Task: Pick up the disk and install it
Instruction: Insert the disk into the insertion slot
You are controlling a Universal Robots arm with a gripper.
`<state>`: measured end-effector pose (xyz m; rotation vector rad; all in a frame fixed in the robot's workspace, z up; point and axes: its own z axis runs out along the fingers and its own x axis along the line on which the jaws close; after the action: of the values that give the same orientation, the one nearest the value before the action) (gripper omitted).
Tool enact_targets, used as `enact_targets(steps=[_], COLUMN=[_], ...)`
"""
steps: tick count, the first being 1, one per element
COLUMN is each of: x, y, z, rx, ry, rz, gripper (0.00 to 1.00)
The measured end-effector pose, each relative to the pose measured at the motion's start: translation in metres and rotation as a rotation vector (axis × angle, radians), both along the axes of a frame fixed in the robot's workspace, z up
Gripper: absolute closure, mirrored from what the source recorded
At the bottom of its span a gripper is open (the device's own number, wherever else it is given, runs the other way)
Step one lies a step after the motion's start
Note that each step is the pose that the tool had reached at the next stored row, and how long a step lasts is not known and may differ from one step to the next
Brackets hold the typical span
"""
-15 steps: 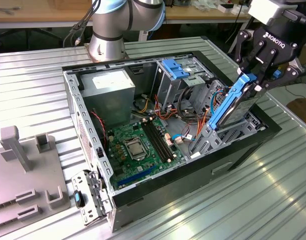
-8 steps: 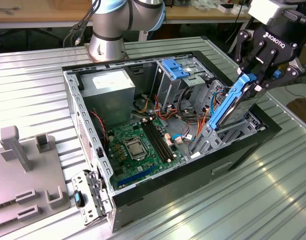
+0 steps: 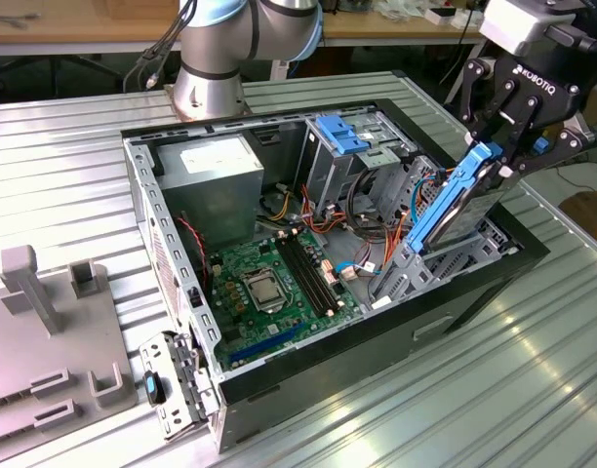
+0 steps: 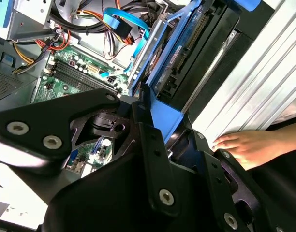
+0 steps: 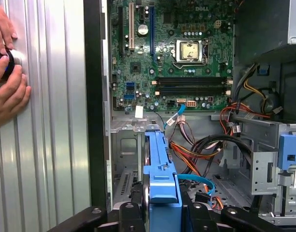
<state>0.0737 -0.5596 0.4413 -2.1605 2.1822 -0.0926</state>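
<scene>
The install step seems in hand: the jaws are clamped on the top edge of the disk [image 3: 457, 203], which stands tilted with its lower end at the drive bay [image 3: 440, 268] of the case [image 3: 328, 370], so seating likely calls for squaring it to the slot

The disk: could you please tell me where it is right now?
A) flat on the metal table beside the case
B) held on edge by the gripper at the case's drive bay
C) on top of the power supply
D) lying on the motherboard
B: the gripper is shut on the blue-framed disk, which stands on edge, its lower end in the open case.
</scene>
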Motion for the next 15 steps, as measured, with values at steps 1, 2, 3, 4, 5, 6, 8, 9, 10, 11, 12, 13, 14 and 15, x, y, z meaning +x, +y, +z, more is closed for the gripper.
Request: enact_targets(steps=[1, 2, 3, 4, 5, 6, 8, 9, 10, 11, 12, 13, 14, 15], x=[-0.0001, -0.0001, -0.0002, -0.0002, -0.0002, -0.0001, -0.0002, -0.0001, -0.0001, -0.0001, -0.0002, -0.0002, -0.0002, -0.0001], y=[0.0000, 0.0000, 0.0000, 0.0000, 0.0000, 0.0001, 0.0000, 0.0000, -0.0001, 0.0000, 0.0000, -0.0001, -0.0001, -0.0001], z=[0.0001, 0.0000, 0.0000, 0.0000, 0.0001, 0.0000, 0.0001, 0.0001, 0.0001, 0.0001, 0.0001, 0.0001, 0.0001, 0.0001], rx=[-0.0001, -0.0001, 0.0000, 0.0000, 0.0000, 0.0001, 0.0002, 0.0003, 0.0004, 0.0004, 0.0004, 0.0005, 0.0005, 0.0005], ry=[0.0000, 0.0000, 0.0003, 0.0010, 0.0030, 0.0049, 0.0157, 0.0237, 0.0353, 0.0429, 0.0514, 0.0568, 0.0620, 0.0662], rz=[0.000, 0.000, 0.000, 0.000, 0.000, 0.000, 0.000, 0.000, 0.000, 0.000, 0.000, 0.000, 0.000, 0.000], gripper=[0.63, 0.63, 0.63, 0.63, 0.63, 0.63, 0.63, 0.63, 0.63, 0.63, 0.63, 0.63, 0.63, 0.63])
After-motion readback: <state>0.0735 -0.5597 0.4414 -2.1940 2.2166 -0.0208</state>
